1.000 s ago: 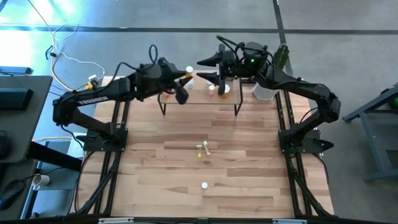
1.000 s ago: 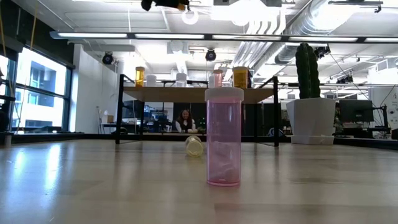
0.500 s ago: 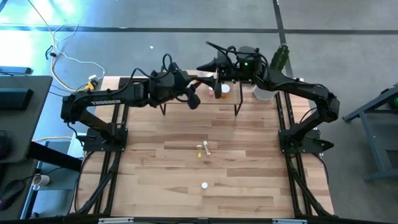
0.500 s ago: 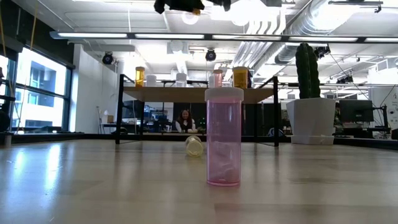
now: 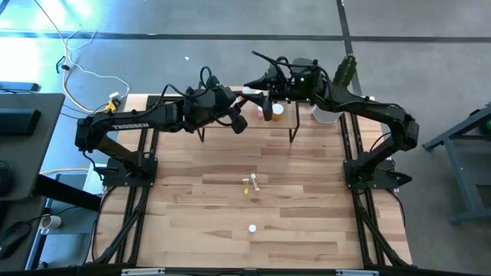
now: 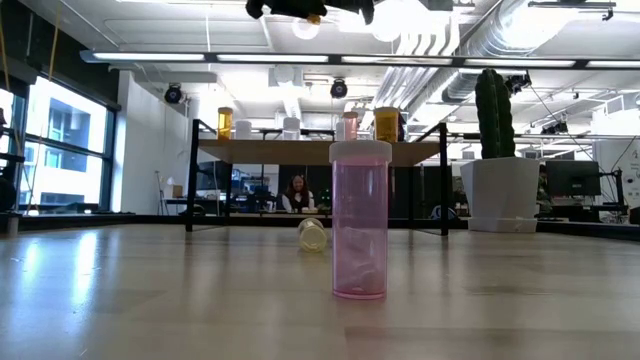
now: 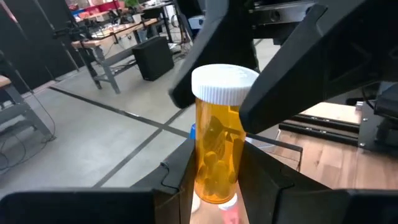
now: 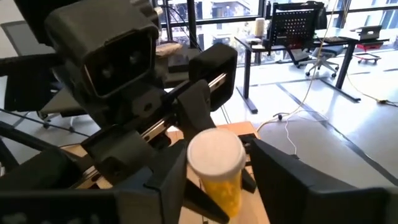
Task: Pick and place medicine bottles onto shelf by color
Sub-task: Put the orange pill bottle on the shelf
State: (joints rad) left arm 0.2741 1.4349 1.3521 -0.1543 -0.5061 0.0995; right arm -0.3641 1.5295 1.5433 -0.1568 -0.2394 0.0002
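Note:
An orange medicine bottle (image 7: 217, 149) with a white cap stands upright in the air above the shelf (image 5: 230, 116), with my left gripper (image 7: 214, 183) shut on it. My right gripper (image 8: 214, 186) comes from the table's right and is open. Its fingers stand close on either side of the bottle's cap (image 8: 215, 155), and I see no sure touch. Both grippers meet at the shelf's far side (image 5: 249, 93). On the table a pink bottle (image 6: 360, 220) stands upright and a small pale bottle (image 6: 312, 234) lies on its side. Several bottles (image 6: 386, 123) stand on the shelf. My left gripper pinches the orange bottle's lower body (image 7: 211, 177) between its two fingers. The fingers come nearly level from the table's left. The bottle stands upright with its cap up, lifted clear above the shelf.
A white pot with a tall green cactus (image 6: 497, 150) stands at the table's far right, beside the shelf. The wide wooden tabletop (image 5: 230, 207) in front of the shelf holds only the two loose bottles and a white thing lying next to the pale one. A person (image 6: 297, 192) sits in the room far behind.
My left gripper has carried the orange bottle toward the table's right and a little down, bringing it between my right gripper's fingers. The bottle stays upright. My right gripper has tipped and rolled slightly at its place above the shelf. Both arms have kept still in the last half second.

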